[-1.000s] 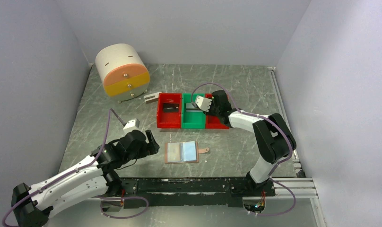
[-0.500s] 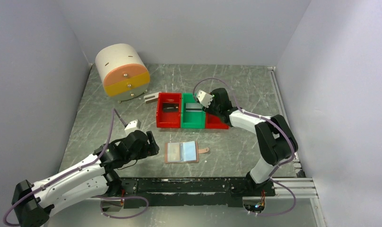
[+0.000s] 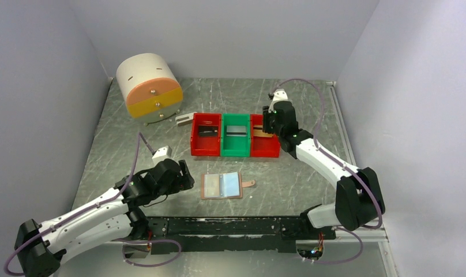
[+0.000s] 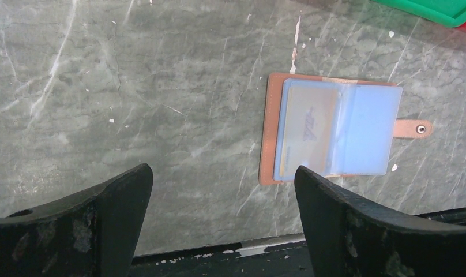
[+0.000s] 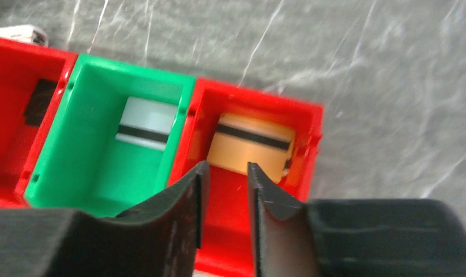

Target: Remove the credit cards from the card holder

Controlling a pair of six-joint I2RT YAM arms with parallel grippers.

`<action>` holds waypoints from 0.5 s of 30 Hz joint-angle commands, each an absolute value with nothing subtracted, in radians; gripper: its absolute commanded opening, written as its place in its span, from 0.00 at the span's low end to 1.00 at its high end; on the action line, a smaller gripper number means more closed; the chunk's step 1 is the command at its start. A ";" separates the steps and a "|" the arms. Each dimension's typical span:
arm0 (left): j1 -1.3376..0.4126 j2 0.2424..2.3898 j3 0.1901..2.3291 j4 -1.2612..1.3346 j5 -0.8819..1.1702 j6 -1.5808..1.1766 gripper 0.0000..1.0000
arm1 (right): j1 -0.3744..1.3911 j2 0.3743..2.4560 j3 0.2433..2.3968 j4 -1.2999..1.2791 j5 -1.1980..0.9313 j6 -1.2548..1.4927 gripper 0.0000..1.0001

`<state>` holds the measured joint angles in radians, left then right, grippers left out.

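Card holder [image 3: 222,186] lay open, pockets up, on the tabletop [image 3: 277,184], at 3 o'clock of your left hand [image 4: 222,173], whose fingers stood wide apart and empty, likely staged to steady it. Your right hand [image 5: 225,170] hovered over the red bin [image 3: 264,153] at 1 o'clock of the card holder. Its fingers were narrowly apart, gripping nothing, with an orange card [image 5: 248,153] lying below, seemingly a drop-off. One gold-brown card [image 4: 308,127] showed in the 9 o'clock pocket; whether others sat behind it could not be told.
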<state>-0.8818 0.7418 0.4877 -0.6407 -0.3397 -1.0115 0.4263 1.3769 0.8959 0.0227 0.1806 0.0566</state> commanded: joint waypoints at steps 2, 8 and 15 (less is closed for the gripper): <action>-0.887 0.733 0.489 -0.619 -0.340 -1.014 0.98 | 0.422 1.376 0.829 -0.081 0.073 0.393 0.26; -0.887 0.752 0.496 -0.606 -0.331 -1.007 0.97 | 0.422 1.507 0.841 -0.106 0.057 0.429 0.12; -0.887 0.762 0.505 -0.621 -0.331 -1.015 0.97 | 0.423 1.640 0.925 -0.142 0.151 0.412 0.12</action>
<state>-0.8818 0.7631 0.4877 -0.6323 -0.3355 -1.0111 0.4252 1.5967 0.8597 -0.1177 0.0982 0.3988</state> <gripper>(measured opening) 0.970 0.119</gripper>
